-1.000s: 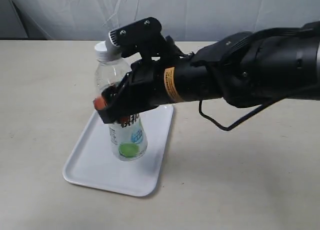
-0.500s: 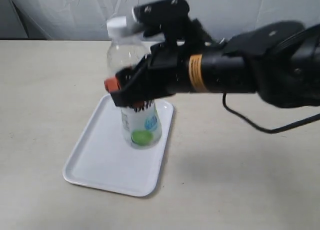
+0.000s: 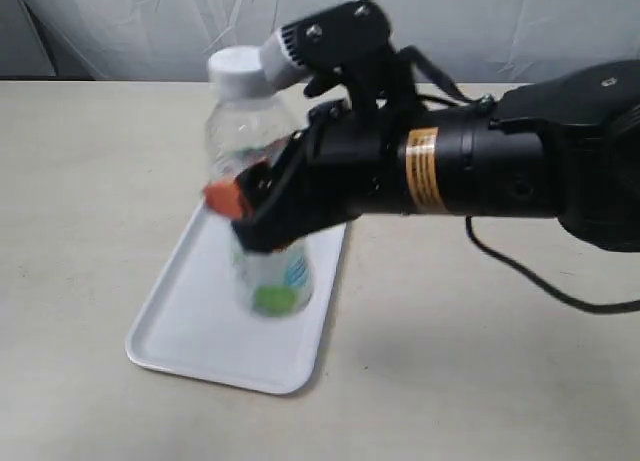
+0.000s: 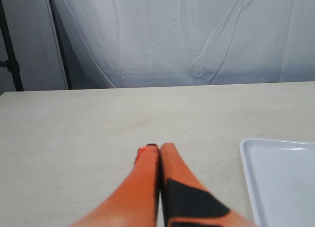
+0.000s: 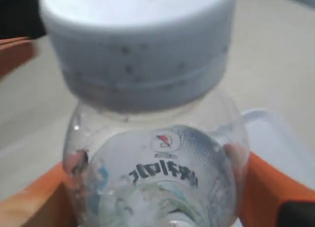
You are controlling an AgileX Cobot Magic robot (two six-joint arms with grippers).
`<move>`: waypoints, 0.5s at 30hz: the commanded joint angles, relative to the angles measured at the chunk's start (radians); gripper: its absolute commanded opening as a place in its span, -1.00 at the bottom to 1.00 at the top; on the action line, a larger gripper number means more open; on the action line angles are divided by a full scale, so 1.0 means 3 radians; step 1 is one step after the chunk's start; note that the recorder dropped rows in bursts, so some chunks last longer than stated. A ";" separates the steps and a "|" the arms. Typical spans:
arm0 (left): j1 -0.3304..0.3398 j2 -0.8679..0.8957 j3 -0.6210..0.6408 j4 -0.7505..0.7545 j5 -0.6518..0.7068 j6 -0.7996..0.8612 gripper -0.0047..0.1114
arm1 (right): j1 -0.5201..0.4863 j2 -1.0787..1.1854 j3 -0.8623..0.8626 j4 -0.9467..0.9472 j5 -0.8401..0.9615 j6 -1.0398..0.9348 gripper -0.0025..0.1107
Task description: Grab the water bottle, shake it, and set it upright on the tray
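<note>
The water bottle (image 3: 245, 131) is clear with a white cap and a white-blue label with a green circle. My right gripper (image 3: 262, 213) is shut on its middle and holds it upright in the air over the tray (image 3: 190, 326). Its lower half is blurred by motion. Close up, the right wrist view shows the bottle (image 5: 157, 168) with its cap nearest, squeezed between orange fingers (image 5: 268, 187). My left gripper (image 4: 159, 147) is shut with nothing in it, high over the table, beside the tray's corner (image 4: 280, 178).
The tray lies flat on a beige table (image 3: 90, 181), with a white curtain (image 3: 130, 26) behind it. The thick black right arm (image 3: 500, 171) reaches in from the right, with a cable looping under it.
The bottle, held by my right gripper, rose and shifted right, then came slightly back left. It blurs now from fast motion. The arm sits higher than a second ago.
</note>
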 commanded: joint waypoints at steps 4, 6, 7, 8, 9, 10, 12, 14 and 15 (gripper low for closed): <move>0.0002 -0.0014 0.0008 0.0011 -0.0019 -0.0013 -0.91 | -0.0045 0.0003 -0.0110 0.0200 0.0189 0.0046 -0.97; 0.0002 -0.0014 0.0008 0.0011 -0.0019 -0.0013 -0.91 | -0.0045 0.0039 -0.0139 0.0033 0.0032 0.0016 -0.97; 0.0002 -0.0014 0.0008 0.0011 -0.0019 -0.0013 -0.91 | -0.0045 0.0039 -0.0139 0.0020 0.0277 0.0008 -0.97; 0.0002 -0.0014 0.0008 0.0011 -0.0019 -0.0013 -0.91 | -0.0045 0.0039 -0.0125 0.0014 0.0645 0.0008 -0.97; 0.0002 -0.0014 0.0008 0.0011 -0.0019 -0.0013 -0.91 | -0.0045 0.0047 -0.0117 0.0024 0.1338 0.0003 -0.97; 0.0002 -0.0014 0.0008 0.0011 -0.0019 -0.0013 -0.91 | -0.0045 0.0062 -0.0117 0.0054 0.1815 0.0003 -0.97; 0.0002 -0.0014 0.0008 0.0011 -0.0019 -0.0013 -0.91 | -0.0045 0.0076 -0.0125 0.0162 0.2364 0.0121 -0.97; 0.0002 -0.0014 0.0008 0.0011 -0.0019 -0.0013 -0.91 | -0.0045 0.0076 -0.0125 0.0198 0.1924 0.0121 -0.97; 0.0002 -0.0014 0.0008 0.0011 -0.0019 -0.0013 -0.91 | -0.0045 0.0078 -0.0125 0.0171 0.1358 0.0121 -0.97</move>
